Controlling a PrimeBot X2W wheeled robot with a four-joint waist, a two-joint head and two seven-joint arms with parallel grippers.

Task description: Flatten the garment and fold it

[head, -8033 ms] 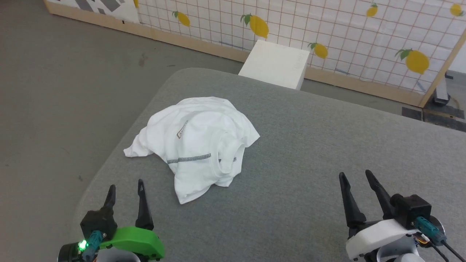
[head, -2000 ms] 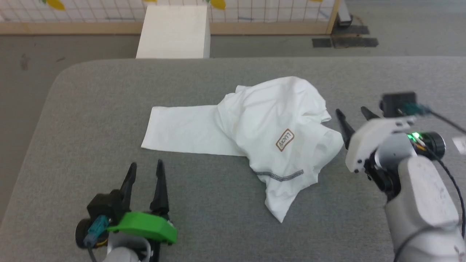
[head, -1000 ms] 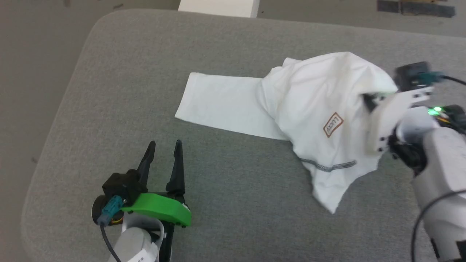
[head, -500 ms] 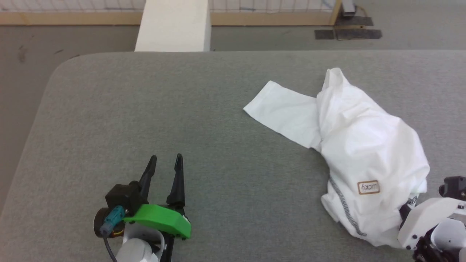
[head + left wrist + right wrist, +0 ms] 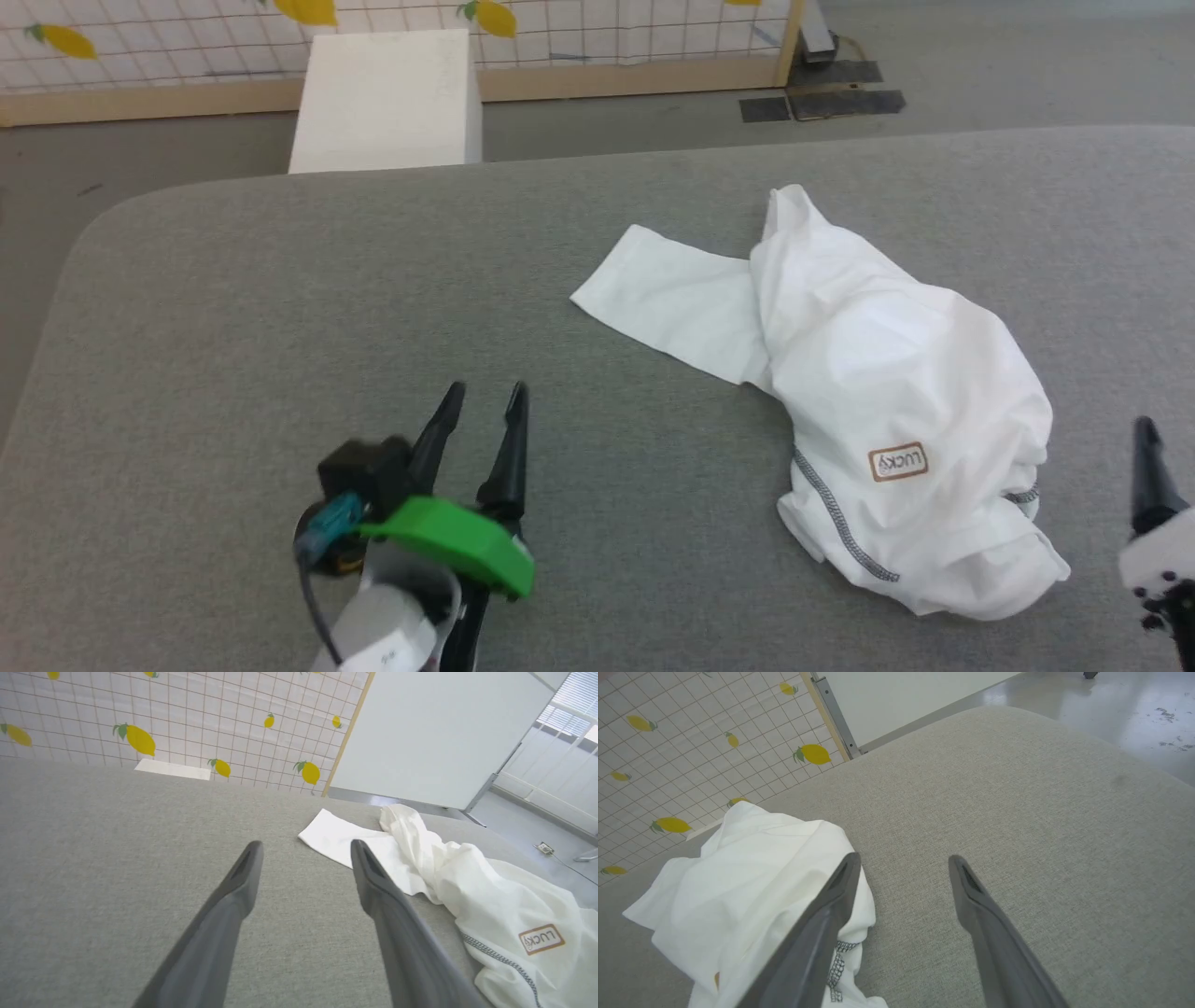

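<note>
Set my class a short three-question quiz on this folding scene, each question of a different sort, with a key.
1. True or false: the white cotton T-shirt lies fully flat on the grey padded table.
2. Choose one. The left gripper is: A, shut on the T-shirt; B, open and apart from the T-shirt; C, shut on nothing.
3. Fill in: the brown-framed label on the T-shirt reads ____.

Key
1. False: most of it is bunched in a heap, with one flap spread flat.
2. B.
3. LUCKY.
</note>
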